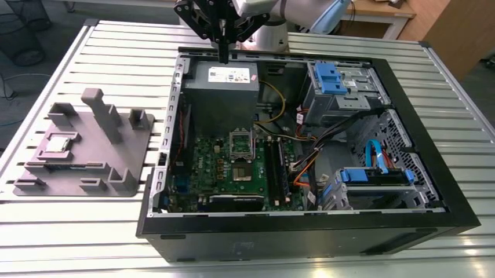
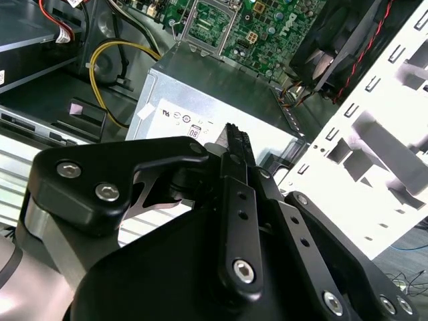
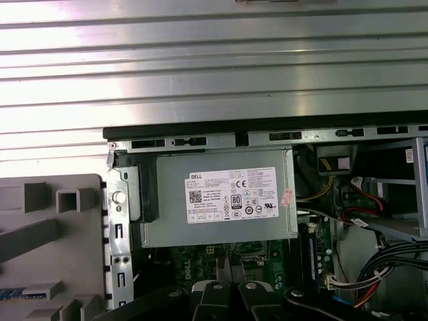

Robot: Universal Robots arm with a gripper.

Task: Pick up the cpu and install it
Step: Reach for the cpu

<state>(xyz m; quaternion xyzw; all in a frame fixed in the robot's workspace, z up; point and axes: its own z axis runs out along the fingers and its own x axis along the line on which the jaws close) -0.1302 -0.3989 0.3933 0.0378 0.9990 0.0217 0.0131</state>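
Exterior view: gripper [image 1: 224, 56] hangs over the power supply [image 1: 220, 87], fingers pressed together, empty. The cpu [image 1: 61, 144] lies on the grey fixture tray [image 1: 131, 152], well apart, toward the exterior view's left. Reaching it closed would likely knock the chip askew.

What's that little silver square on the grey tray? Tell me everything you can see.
That is the cpu: a small, flat square chip with a silver-grey, metal-looking top and a thin pale edge. It lies flat on the grey fixture tray, among upright blocks, to the exterior view's left of the computer case. Only the tray touches it.
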